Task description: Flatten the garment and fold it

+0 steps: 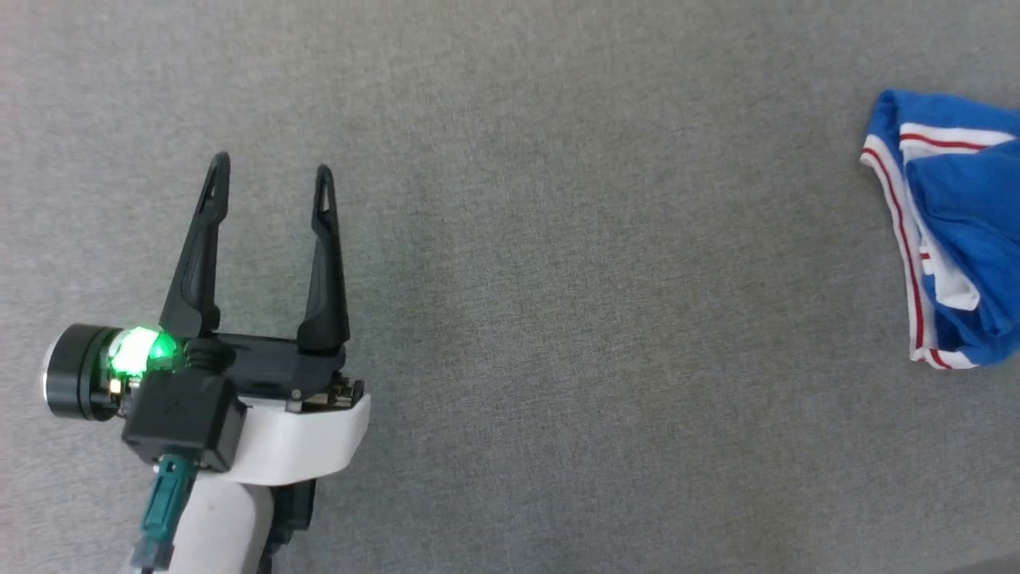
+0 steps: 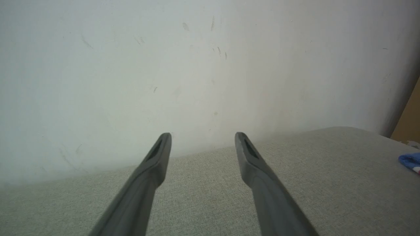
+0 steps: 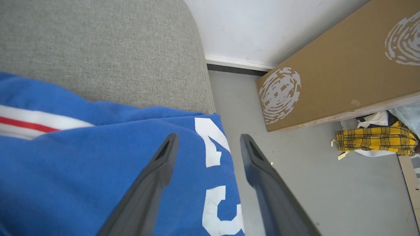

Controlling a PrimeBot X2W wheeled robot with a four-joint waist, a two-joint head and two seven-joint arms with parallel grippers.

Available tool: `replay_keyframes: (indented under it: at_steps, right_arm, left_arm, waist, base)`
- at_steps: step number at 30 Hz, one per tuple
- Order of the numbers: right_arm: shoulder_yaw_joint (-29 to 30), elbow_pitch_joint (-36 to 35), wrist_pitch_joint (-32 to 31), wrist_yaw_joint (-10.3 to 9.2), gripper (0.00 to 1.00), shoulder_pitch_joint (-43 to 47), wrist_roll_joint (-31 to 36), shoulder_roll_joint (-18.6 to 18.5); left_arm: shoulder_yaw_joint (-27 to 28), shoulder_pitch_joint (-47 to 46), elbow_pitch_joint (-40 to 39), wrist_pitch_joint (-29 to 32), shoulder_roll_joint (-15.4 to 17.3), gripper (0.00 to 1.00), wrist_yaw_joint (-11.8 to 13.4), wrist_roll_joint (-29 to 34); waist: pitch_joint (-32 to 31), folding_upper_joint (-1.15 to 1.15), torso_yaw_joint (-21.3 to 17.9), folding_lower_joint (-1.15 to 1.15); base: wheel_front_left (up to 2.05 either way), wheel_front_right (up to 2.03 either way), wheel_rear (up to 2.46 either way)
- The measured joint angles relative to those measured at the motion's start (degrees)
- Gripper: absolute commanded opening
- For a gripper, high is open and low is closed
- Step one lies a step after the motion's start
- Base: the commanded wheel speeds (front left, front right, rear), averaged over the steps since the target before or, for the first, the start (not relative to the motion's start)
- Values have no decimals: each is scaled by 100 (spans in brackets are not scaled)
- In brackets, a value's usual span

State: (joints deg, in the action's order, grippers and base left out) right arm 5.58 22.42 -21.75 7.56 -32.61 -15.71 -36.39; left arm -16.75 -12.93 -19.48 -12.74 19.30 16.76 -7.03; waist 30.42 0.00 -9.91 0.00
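The garment (image 1: pixel 952 231), a bright blue shirt with red-and-white striped trim, lies bunched at the right edge of the grey padded table in the head view. From the right wrist camera the garment (image 3: pixel 98 170) spreads below my right gripper (image 3: pixel 208 139), white numerals showing at the table's edge. That gripper stands open above the cloth, nothing between its fingers. My left gripper (image 1: pixel 269 171) hovers open over bare table at the lower left, far from the shirt. A blue corner of the garment (image 2: pixel 410 161) peeks in at the left wrist view's right edge.
The grey fabric table (image 1: pixel 558 319) stretches wide between the left gripper and the shirt. Beyond the table's right end, a long cardboard box (image 3: pixel 338 72) and a yellow plaid cloth (image 3: pixel 374 141) lie on the floor. A white wall (image 2: pixel 164 65) backs the table.
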Motion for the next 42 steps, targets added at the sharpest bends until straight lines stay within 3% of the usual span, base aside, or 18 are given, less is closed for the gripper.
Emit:
replay_keyframes:
  at_steps: [8,17,24,32,42]
  right_arm:
    - [277,-805,267,0,100,318,-270,511]
    - [781,-2454,937,-1,100,1603,-154,1760]
    - [746,-3050,1352,-1,100,2357,190,2331]
    - [868,-3125,2127,-1,100,3259,758,3208]
    - [813,-2416,2719,-2,100,3897,1172,3327]
  left_arm:
    - [51,285,268,-123,-105,100,100,-96]
    - [337,1040,313,-192,-165,100,145,-537]
    - [358,1369,381,-199,-192,100,136,-643]
    - [225,1781,715,-199,-380,100,80,-620]
    - [198,2103,1345,-199,-675,100,-220,-731]
  waist:
    - [-515,0,61,0]
    - [-1505,0,227,-1]
    - [-2111,0,385,-2]
    - [-2629,0,590,-1]
    - [-3115,0,809,0]
  base:
    - [0,0,0]
    - [0,0,0]
    - [0,0,0]
    - [0,0,0]
    - [0,0,0]
